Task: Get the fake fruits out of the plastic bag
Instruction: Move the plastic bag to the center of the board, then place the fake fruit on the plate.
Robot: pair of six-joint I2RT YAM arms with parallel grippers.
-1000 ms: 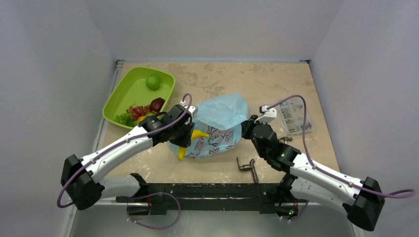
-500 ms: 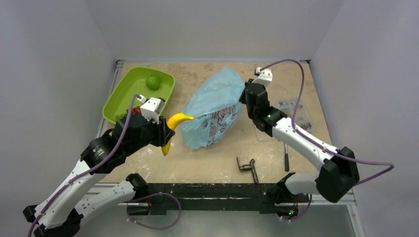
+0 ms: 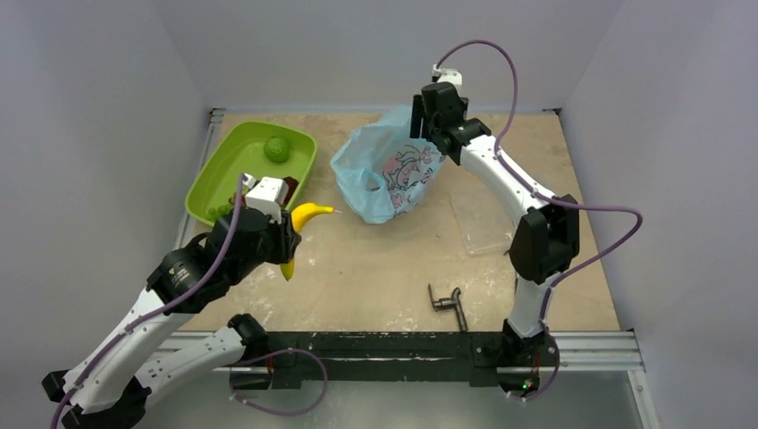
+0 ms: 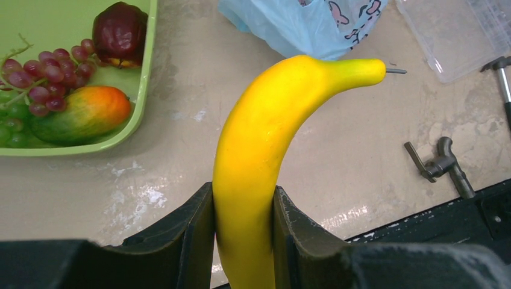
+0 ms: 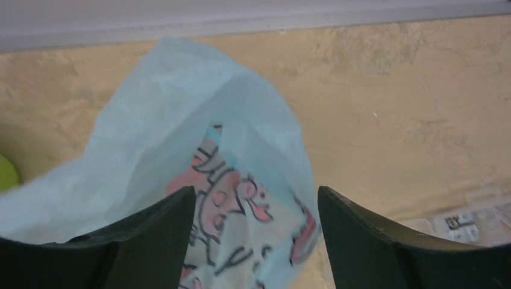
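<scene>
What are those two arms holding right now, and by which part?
The left tool clamps the banana below its middle, stem end free. The right tool straddles the plastic bag, spread wide; no grip shows.

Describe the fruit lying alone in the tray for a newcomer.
Find the lime-green tray, far left on the table. The round green fruit sits near its far rim, apart from the grapes heaped at the near end; it alone is a plain ball.
</scene>
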